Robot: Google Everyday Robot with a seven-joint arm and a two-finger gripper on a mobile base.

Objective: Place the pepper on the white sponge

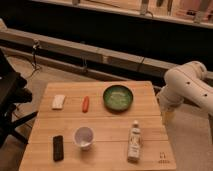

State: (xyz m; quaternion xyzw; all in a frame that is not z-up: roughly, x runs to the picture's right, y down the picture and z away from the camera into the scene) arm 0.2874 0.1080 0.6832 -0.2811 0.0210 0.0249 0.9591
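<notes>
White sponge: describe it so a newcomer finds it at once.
On the wooden table, the far row runs bowl, pepper, sponge, away from the tool at the right edge. The sponge is the leftmost: a flat off-white block, unlike the black slab and white cup nearer the camera.

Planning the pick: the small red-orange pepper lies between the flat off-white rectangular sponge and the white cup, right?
No. The camera view shows the pepper between the sponge and the round green bowl; the white cup stands nearer the camera. The gripper hangs beside the wooden table's right edge.
</notes>
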